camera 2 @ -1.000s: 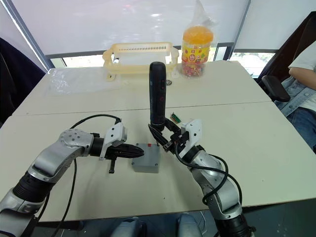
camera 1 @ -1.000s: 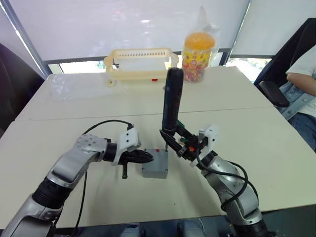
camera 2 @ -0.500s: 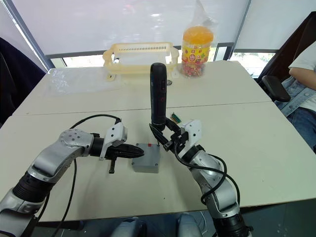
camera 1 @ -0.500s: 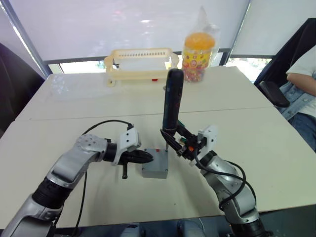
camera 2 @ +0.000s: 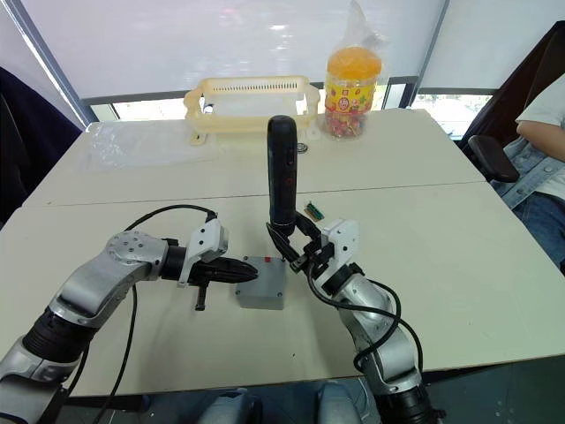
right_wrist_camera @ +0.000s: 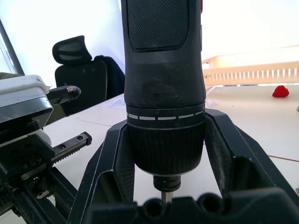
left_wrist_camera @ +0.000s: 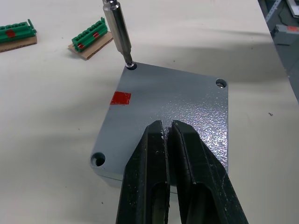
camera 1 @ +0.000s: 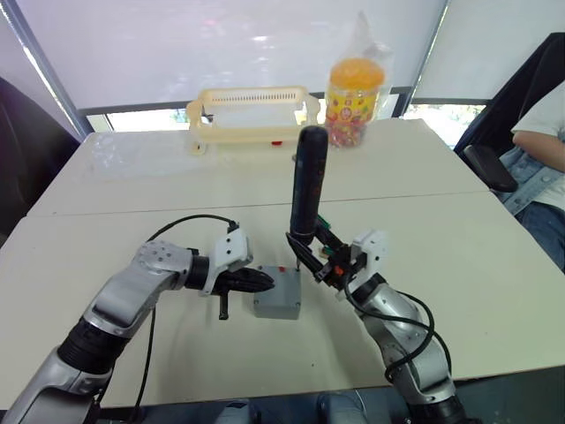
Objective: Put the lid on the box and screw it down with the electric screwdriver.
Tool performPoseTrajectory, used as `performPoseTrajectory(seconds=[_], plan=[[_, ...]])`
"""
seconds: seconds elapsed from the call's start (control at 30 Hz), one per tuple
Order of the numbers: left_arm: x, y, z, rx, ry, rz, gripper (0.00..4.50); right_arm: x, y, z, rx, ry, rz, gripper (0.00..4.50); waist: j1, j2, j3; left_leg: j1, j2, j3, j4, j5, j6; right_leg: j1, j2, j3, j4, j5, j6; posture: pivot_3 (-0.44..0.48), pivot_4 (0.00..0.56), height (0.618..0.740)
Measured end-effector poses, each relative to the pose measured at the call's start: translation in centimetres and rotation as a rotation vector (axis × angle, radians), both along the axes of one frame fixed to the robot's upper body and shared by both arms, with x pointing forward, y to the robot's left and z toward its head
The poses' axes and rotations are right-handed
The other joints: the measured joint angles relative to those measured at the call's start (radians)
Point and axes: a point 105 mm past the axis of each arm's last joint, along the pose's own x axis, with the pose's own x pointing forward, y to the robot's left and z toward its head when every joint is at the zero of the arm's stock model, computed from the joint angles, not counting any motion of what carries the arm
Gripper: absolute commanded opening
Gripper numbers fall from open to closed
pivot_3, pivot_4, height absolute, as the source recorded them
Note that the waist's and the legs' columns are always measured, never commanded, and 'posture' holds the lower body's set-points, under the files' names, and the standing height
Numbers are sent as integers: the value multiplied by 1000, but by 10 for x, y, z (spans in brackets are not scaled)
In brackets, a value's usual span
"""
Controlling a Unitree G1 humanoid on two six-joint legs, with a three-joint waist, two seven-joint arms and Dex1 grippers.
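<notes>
The grey box [camera 1: 275,309] sits on the table between both arms, with the lid [left_wrist_camera: 187,107] lying flat on top of it; a small red mark [left_wrist_camera: 120,98] shows on the lid. My left gripper [left_wrist_camera: 167,123] is shut, its fingertips resting on the lid's near side. My right gripper [camera 1: 316,258] is shut on the electric screwdriver [camera 1: 307,181], which stands nearly upright. The metal bit [left_wrist_camera: 117,28] stands in the lid's corner screw hole [left_wrist_camera: 131,66]. Two other corner holes show open.
A cream plastic basket [camera 1: 252,113] and a jar of sweets [camera 1: 355,88] stand at the table's far side. Two green connector pieces [left_wrist_camera: 91,38] lie just beyond the box. A short black piece juts down from my left gripper. A seated person [camera 1: 543,141] is at the right.
My right forearm has edged slightly toward the box; the screwdriver, box and left gripper stay where they were.
</notes>
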Motion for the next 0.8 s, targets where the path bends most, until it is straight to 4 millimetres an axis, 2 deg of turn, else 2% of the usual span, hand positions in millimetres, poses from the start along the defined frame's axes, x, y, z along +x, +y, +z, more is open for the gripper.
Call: performPoseTrajectory(seconds=[0.8], plan=[[-4, 6, -5, 24, 15, -2, 260, -6, -2, -13, -73, -49, 1, 1719, 0, 0, -12, 2, 0, 0, 0, 0, 0, 3, 0, 0, 0, 0, 0, 0, 150, 740]])
